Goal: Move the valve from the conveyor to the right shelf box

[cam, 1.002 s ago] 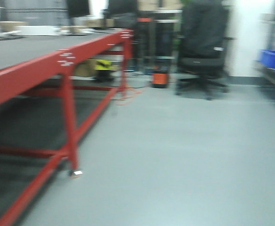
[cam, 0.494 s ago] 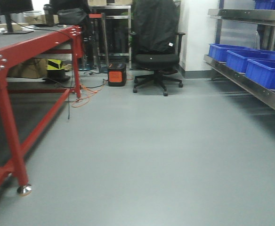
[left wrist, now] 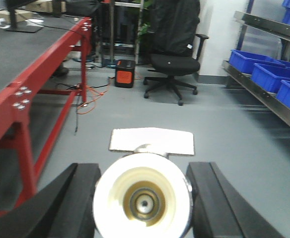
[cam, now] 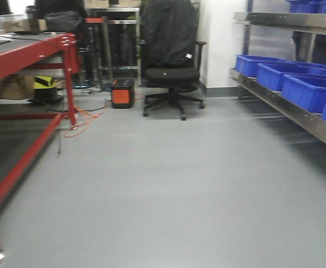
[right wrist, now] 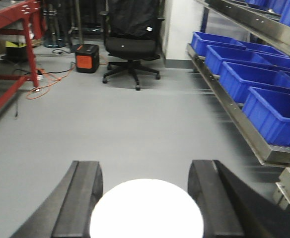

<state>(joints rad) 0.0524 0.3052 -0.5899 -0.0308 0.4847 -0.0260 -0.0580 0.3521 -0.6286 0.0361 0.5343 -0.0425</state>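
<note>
In the left wrist view my left gripper (left wrist: 142, 171) is shut on the valve (left wrist: 142, 201), whose round white end with a brass core faces the camera. Its flat white handle (left wrist: 152, 140) sticks out above. In the right wrist view a round white thing (right wrist: 146, 210), washed out by glare, fills the gap between the black fingers of my right gripper (right wrist: 145, 168). The conveyor (left wrist: 16, 54), a dark grey belt on a red frame, runs along the left. The right shelf (cam: 297, 109) carries several blue boxes (cam: 308, 89), which the right wrist view shows closer (right wrist: 254, 79).
A black office chair (cam: 171, 61) and an orange and black box (cam: 122, 92) stand at the far end of the grey floor. An orange cable (cam: 79, 125) lies by the conveyor's red leg (cam: 71, 78). A second steel shelf (cam: 291, 19) holds more blue boxes.
The front view has swung to the right. The conveyor has slid toward the left edge, and the shelf with blue boxes has come into view on the right.
</note>
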